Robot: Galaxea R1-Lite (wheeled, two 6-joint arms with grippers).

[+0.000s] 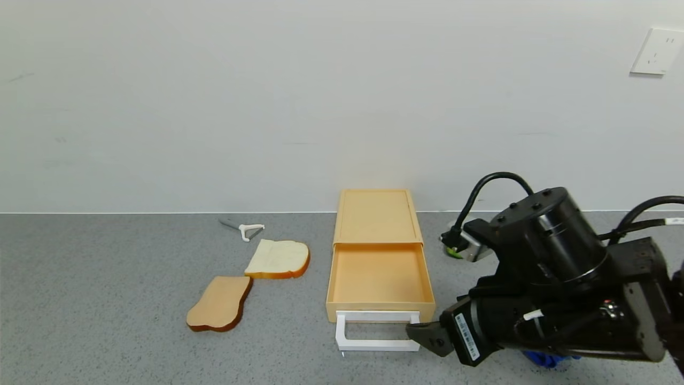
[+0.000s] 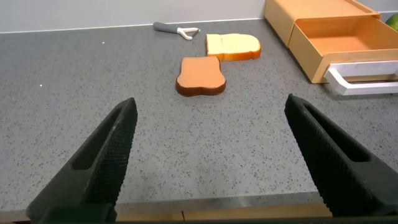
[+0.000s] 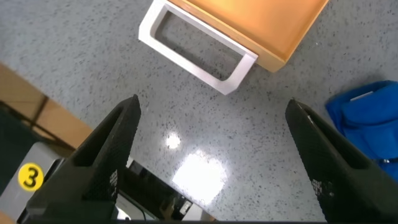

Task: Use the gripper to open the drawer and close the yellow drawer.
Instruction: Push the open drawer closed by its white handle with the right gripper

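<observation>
The pale yellow drawer box (image 1: 377,216) stands at the table's middle with its drawer (image 1: 378,280) pulled out and empty. Its white loop handle (image 1: 377,331) points toward me. My right gripper (image 1: 427,336) is open, well above the table just right of the handle's right end, holding nothing. In the right wrist view the handle (image 3: 183,60) and drawer front (image 3: 261,25) lie beyond the open gripper (image 3: 211,155), with bare table between the fingers. My left gripper (image 2: 211,155) is open and empty near the table's front edge, far left of the drawer (image 2: 348,43).
Two bread slices (image 1: 279,258) (image 1: 220,302) and a white peeler (image 1: 243,229) lie left of the drawer. A green object (image 1: 454,251) sits behind my right arm. A blue thing (image 3: 367,118) lies under the right wrist. The wall runs close behind the box.
</observation>
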